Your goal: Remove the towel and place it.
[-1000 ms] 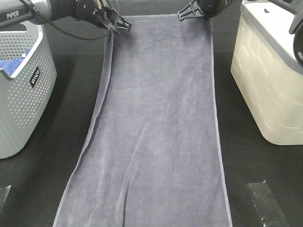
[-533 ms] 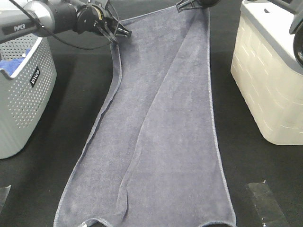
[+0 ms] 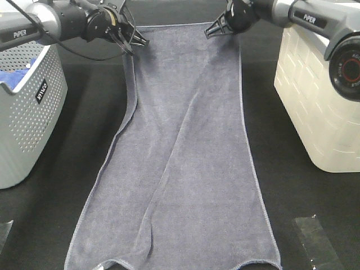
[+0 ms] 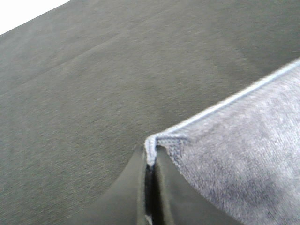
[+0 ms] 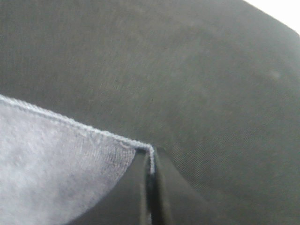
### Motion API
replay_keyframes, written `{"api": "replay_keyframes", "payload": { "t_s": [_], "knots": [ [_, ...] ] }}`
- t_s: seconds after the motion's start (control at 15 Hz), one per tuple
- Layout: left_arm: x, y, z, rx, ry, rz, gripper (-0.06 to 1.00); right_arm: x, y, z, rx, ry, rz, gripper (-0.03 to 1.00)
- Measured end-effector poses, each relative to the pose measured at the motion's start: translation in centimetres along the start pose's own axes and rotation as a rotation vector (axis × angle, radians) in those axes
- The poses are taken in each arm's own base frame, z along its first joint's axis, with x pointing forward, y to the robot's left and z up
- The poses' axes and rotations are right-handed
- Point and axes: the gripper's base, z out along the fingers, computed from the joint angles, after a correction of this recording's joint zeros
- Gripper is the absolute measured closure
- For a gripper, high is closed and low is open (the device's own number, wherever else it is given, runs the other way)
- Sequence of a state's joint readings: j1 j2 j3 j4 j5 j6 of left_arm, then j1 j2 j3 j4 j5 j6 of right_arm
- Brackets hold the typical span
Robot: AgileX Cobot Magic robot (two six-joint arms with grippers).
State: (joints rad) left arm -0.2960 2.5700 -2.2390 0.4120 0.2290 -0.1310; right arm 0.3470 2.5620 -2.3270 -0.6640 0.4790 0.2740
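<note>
Left of the towel [image 3: 185, 146] sits the grey basket [image 3: 25, 107]; my left gripper [image 3: 140, 43] is pinched tight on the towel's far left corner, my right gripper [image 3: 209, 32] clamped on its far right corner, cloth stretching between both baskets, white basket [image 3: 320, 95] to the right.
</note>
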Motion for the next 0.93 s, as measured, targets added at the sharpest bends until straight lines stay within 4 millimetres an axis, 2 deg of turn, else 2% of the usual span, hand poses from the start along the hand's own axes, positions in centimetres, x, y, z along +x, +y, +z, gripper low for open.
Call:
{"api": "replay_keyframes", "payload": {
  "t_s": [0.27, 0.4, 0.53, 0.6, 0.67, 0.73, 0.8, 0.93],
  "knots": [
    [0.1, 0.2, 0.0, -0.003, 0.002, -0.003, 0.93, 0.6, 0.0, 0.8, -0.009, -0.004, 0.056, 0.97],
    [0.2, 0.4, 0.0, -0.002, 0.010, -0.024, 0.78, 0.9, -0.4, 1.0, -0.001, 0.005, 0.067, 0.89],
    [0.4, 0.6, 0.0, -0.007, 0.025, -0.032, 0.49, 1.1, -1.0, 1.1, 0.008, 0.017, 0.074, 0.67],
    [0.4, 0.7, 0.1, -0.008, 0.026, -0.032, 0.33, 1.2, -1.1, 1.2, 0.010, 0.019, 0.075, 0.51],
    [0.4, 0.7, 0.1, -0.008, 0.026, -0.032, 0.24, 1.2, -1.1, 1.2, 0.010, 0.019, 0.075, 0.33],
    [0.4, 0.7, 0.1, -0.007, 0.026, -0.033, 0.20, 1.2, -1.1, 1.2, 0.011, 0.021, 0.075, 0.21],
    [0.4, 0.7, 0.1, -0.007, 0.027, -0.034, 0.18, 1.3, -1.2, 1.2, 0.014, 0.030, 0.075, 0.16],
    [0.4, 0.7, 0.1, -0.005, 0.027, -0.045, 0.18, 1.4, -1.2, 1.2, 0.016, 0.039, 0.076, 0.12]
  ]
}}
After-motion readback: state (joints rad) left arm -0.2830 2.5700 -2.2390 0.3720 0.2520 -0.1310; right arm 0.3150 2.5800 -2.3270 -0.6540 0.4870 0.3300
